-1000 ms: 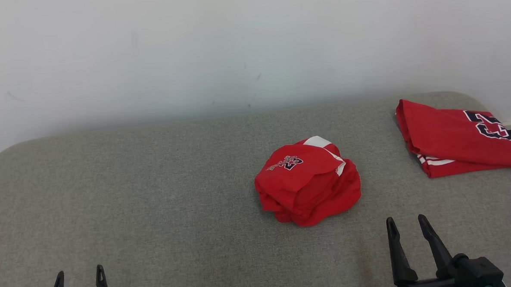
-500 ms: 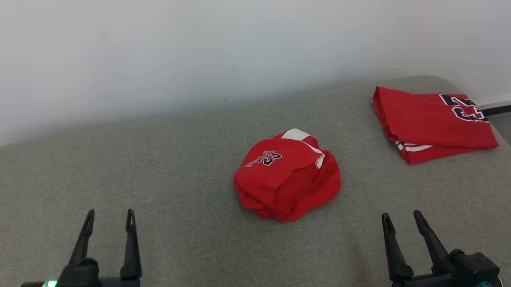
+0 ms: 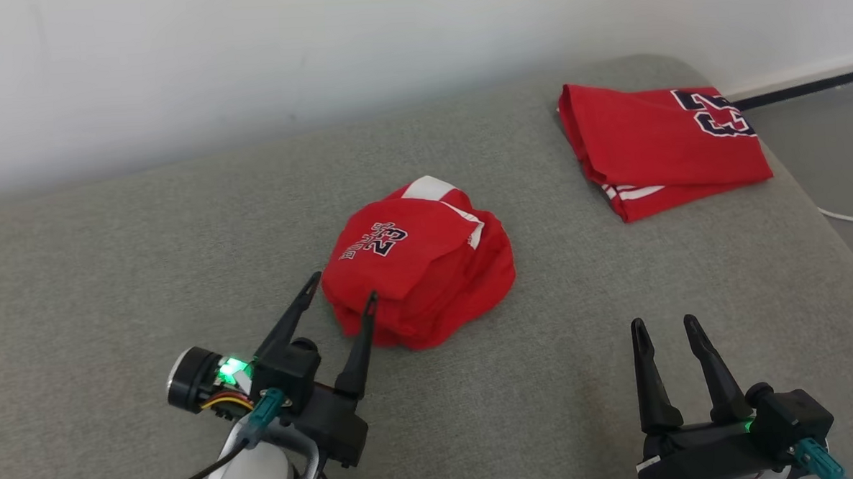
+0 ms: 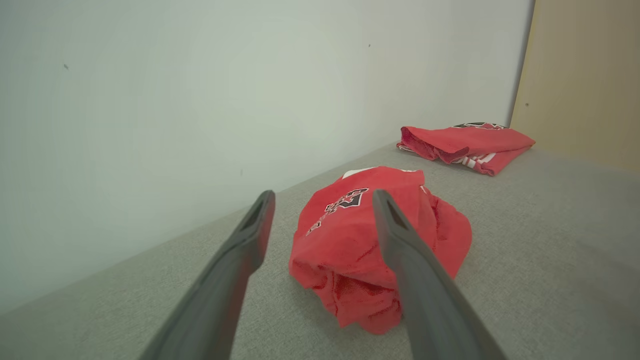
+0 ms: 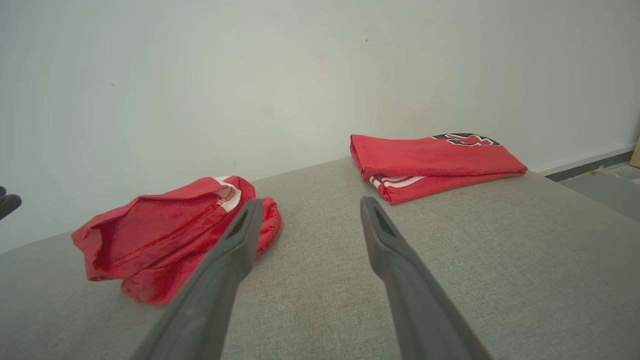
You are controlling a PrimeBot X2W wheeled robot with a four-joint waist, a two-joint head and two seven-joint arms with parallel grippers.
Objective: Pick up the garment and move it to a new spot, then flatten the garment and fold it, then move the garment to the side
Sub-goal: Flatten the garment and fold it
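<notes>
You are working on the first step, the pick-up. Your left gripper (image 3: 346, 286) is hovering with its fingers spread wide and holding nothing, just beside the near left edge of the garment (image 3: 420, 261). The garment is sitting in a red heap in the middle of the grey cushion (image 3: 111, 268). For the next move, I think you are needing a low pinch on a thick fold. Your right gripper (image 3: 662, 320) is waiting, open and empty. The folded shirt (image 3: 660, 143) is lying far right.
</notes>
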